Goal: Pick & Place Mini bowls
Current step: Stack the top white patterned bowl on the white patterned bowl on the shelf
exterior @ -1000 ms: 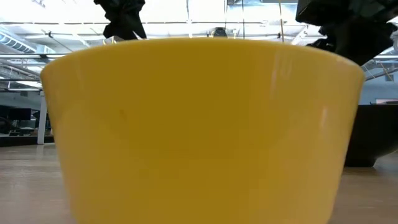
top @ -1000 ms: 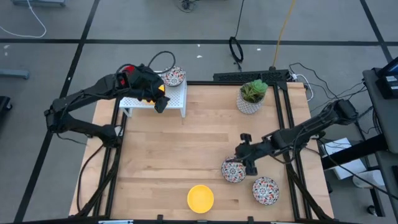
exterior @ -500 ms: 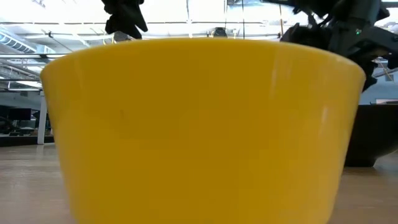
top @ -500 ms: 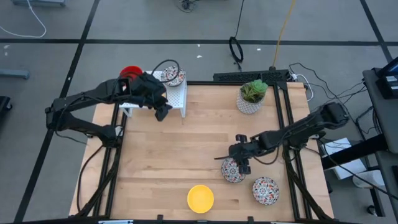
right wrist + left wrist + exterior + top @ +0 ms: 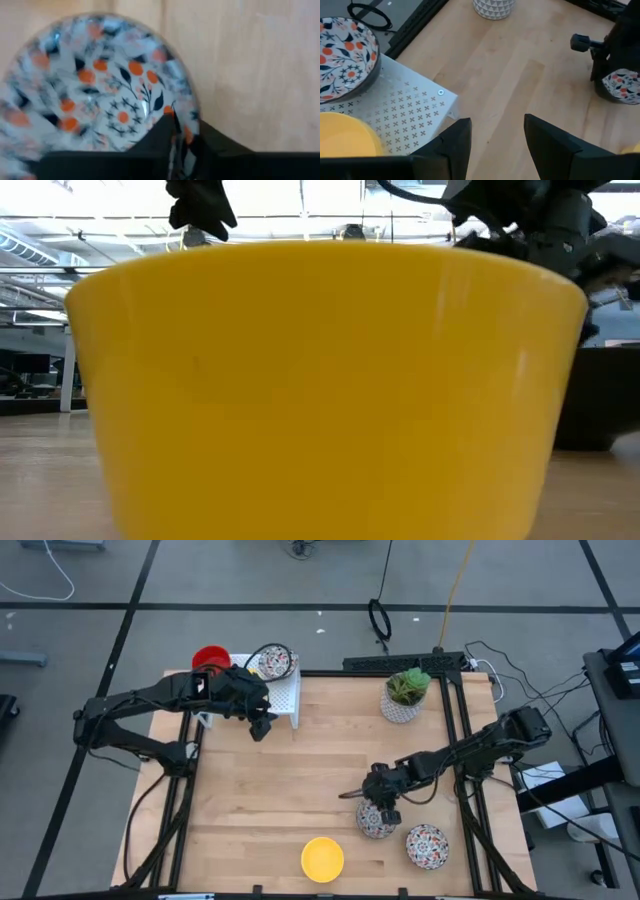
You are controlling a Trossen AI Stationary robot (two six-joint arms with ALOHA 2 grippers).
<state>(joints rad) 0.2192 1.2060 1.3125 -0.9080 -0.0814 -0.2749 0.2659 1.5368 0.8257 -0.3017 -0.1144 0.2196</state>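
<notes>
My right gripper [image 5: 378, 804] is shut on a white patterned mini bowl [image 5: 375, 821] that stands on the table right of centre. A second patterned bowl [image 5: 427, 845] and a yellow bowl [image 5: 322, 858] stand near the front edge. The white perforated rack [image 5: 280, 698] at the far left carries a patterned bowl [image 5: 275, 662], a yellow bowl [image 5: 340, 142] and, at its far left end, a red bowl [image 5: 211, 658]. My left gripper [image 5: 262, 724] hangs open just in front of the rack, with nothing between its fingers [image 5: 454, 145]. My right gripper pinches the patterned bowl's rim [image 5: 174, 118], one finger [image 5: 159, 134] inside the bowl and the other outside it. The fingers come from above, pointing down. In the high view the bowl stands upright on the table.
A white pot with a green plant [image 5: 404, 696] stands at the far right. The yellow bowl [image 5: 320, 380] fills the low view and hides most of the table. Bare wood lies between the rack and the bowls.
My left gripper has drawn back from the rack toward the near edge, uncovering the red bowl. My right gripper has moved toward the table's left and down onto the patterned bowl's rim.
</notes>
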